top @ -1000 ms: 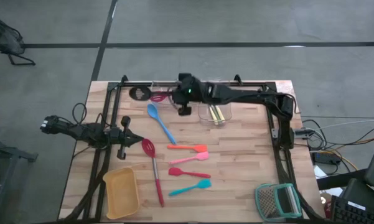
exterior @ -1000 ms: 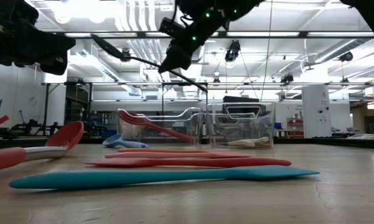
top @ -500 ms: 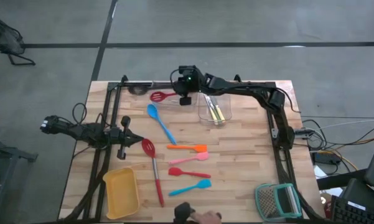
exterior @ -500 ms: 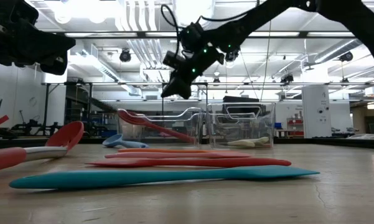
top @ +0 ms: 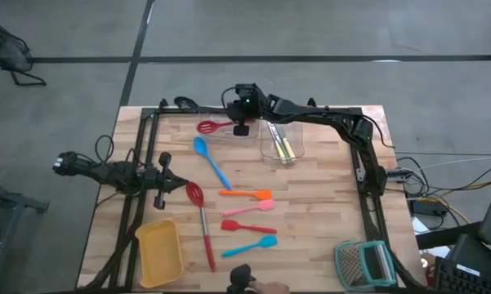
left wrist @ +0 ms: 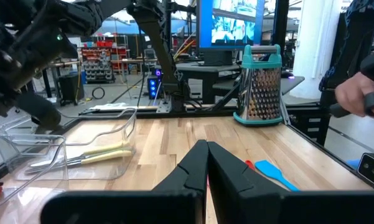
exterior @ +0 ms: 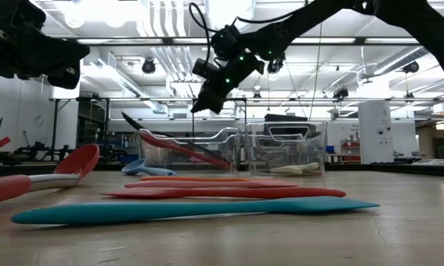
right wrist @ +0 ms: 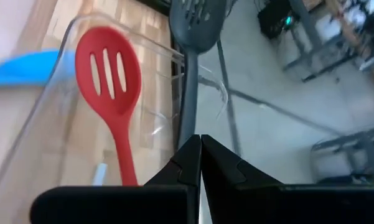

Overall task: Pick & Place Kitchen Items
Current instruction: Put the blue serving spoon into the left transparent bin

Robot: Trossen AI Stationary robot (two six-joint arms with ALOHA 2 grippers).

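Note:
My right gripper (top: 243, 124) is at the table's far side, above the left clear tub (top: 229, 135), shut and empty; a black slotted spoon (top: 184, 104) rests in the tub. The spoon's head (right wrist: 196, 12) reaches past the tub's far wall. A red slotted spoon (right wrist: 109, 68) lies in that tub. A blue spoon (top: 211, 161), a long red slotted spoon (top: 201, 220) and orange (top: 247, 194), pink (top: 249, 208), red (top: 245, 226) and teal (top: 252, 246) spatulas lie flat on the table. My left gripper (top: 168, 186) is shut and empty at the table's left. My right gripper holds nothing between its two fingers. The black spoon's handle lies below the fingertips, apart from them. The spoon rests on the tub's rim and slopes up toward its head (exterior: 127, 118), which is beyond the tub.
A second clear tub (top: 282, 147) with yellow-handled cutlery stands right of the first. A yellow tray (top: 159, 251) is at the near left and a teal-framed grater (top: 363, 263) at the near right. A person's hand (top: 257, 283) shows at the near edge.
My right gripper has let go of the black spoon in the left clear tub. The spoon has gone down into the tub, still head-up, and its head now lies past the tub's far wall. A person's hand has come in at the near edge.

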